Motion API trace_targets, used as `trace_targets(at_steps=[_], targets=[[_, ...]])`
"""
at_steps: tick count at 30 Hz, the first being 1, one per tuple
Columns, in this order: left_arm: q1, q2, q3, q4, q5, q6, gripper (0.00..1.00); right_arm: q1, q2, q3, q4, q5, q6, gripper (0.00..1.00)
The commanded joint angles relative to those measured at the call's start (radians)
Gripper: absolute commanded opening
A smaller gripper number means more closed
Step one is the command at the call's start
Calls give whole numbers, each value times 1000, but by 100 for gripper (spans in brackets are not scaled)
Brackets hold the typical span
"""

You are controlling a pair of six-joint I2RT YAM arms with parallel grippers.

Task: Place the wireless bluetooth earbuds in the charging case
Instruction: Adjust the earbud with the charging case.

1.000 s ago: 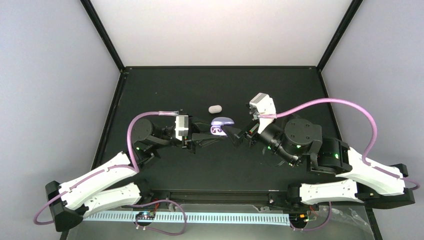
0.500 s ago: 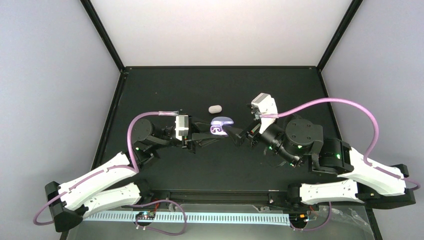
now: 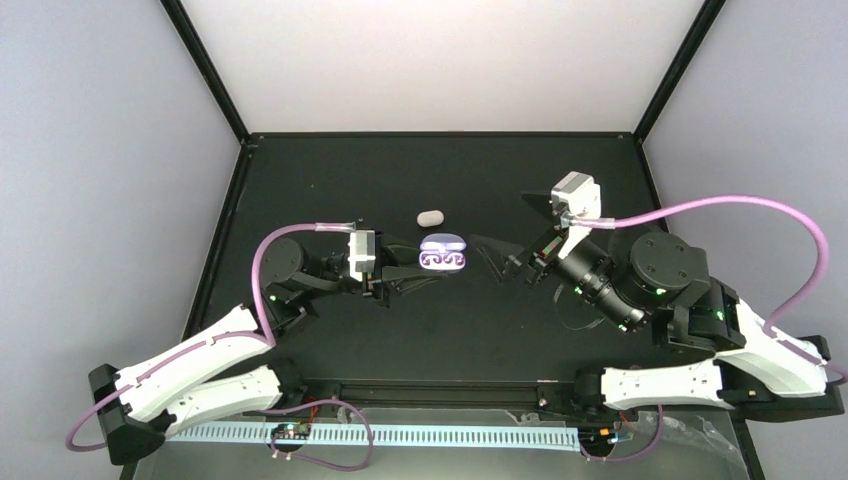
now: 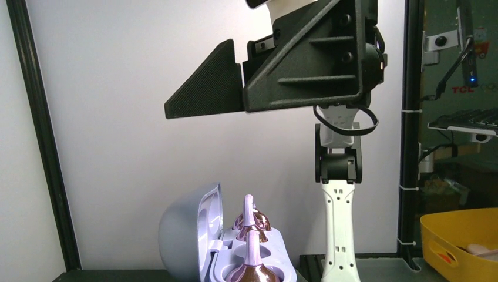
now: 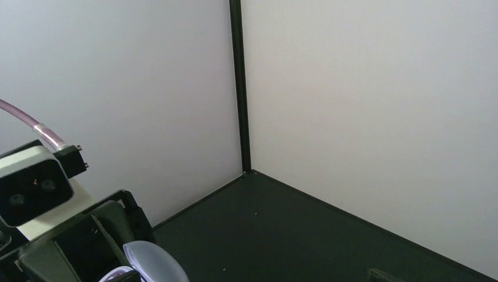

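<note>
The purple charging case point(image 3: 442, 255) is held open above the black table, and two purple earbuds point(image 3: 442, 261) sit in its wells. In the left wrist view the case point(image 4: 194, 235) has its lid up on the left, with the earbuds point(image 4: 251, 220) standing in the base. My left gripper point(image 3: 428, 265) has a finger on each side of the case's near end and is closed on it. My right gripper point(image 3: 512, 228) is wide open and empty, off to the right of the case. The right wrist view shows the case lid point(image 5: 154, 261). No white earbuds show.
A small closed white case point(image 3: 429, 216) lies just behind the purple one. Black frame posts and white walls ring the table point(image 3: 330, 180). In the left wrist view the right gripper point(image 4: 282, 64) hangs overhead, and a yellow bin point(image 4: 464, 241) stands outside the cell.
My right gripper has pulled back to the right, away from the purple case, and opened wide. Both purple earbuds now show in the case. The left arm has not moved.
</note>
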State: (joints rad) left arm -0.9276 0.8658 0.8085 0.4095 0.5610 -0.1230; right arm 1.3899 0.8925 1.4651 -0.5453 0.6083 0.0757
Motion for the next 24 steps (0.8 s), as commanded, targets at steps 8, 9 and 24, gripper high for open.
trace_targets(at_steps=[8,9,24], targets=[[-7,-25,1,12,8,5,2,-4,21,-23,-33,-18,-7,100],[-7,-24,1,12,9,5,2,-5,25,-23,-39,-18,-7,100],[-7,-31,2,19,0,7,2,-5,59,-19,-85,-38,-13,100]])
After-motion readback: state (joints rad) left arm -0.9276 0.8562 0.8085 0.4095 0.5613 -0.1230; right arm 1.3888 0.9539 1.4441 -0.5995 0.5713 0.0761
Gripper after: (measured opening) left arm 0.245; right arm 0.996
